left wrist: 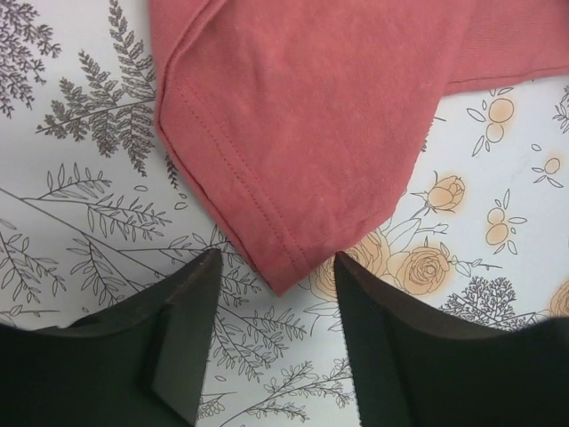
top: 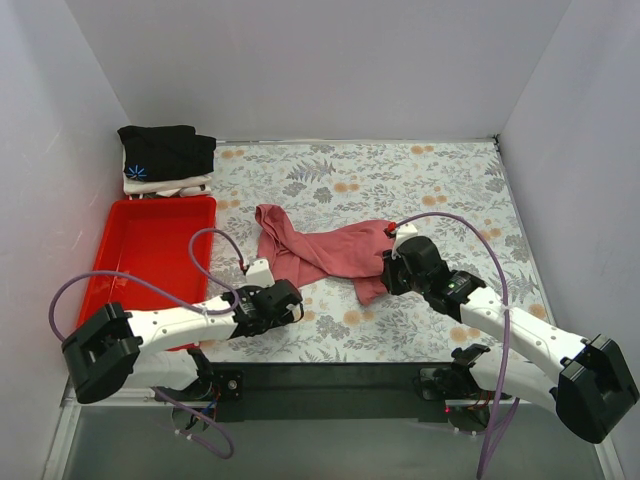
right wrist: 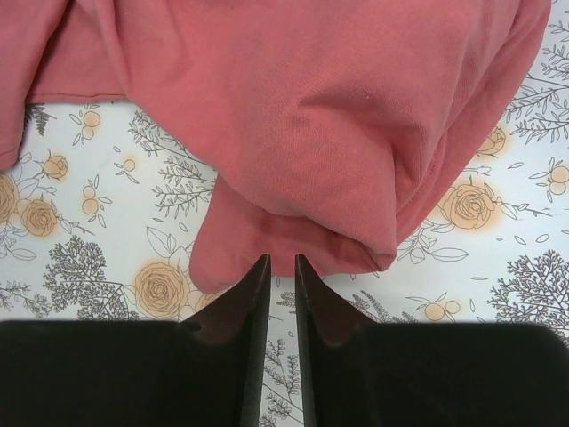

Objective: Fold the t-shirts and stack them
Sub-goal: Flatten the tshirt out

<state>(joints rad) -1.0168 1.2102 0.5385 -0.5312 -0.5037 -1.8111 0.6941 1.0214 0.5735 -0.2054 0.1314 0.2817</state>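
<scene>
Shirt [top: 330,250] lies left-right on bench [top: 400,180]. Hem corner sits between half-open left fingers [left wrist: 191,302]. Right fingers [right wrist: 244,302] narrow, hovering empty at its right edge.

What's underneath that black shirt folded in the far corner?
A white t-shirt: only its edge peeks out below the black t-shirt. How it is folded, and whether anything else lies between or beneath them, is covered.

The floral-patterned table [top: 430,180] carries a red tray [top: 150,250]; right of the tray lies a crumpled salmon-red t-shirt [top: 330,250], behind the tray a folded white t-shirt [top: 190,186] under a black one [top: 165,150]
</scene>
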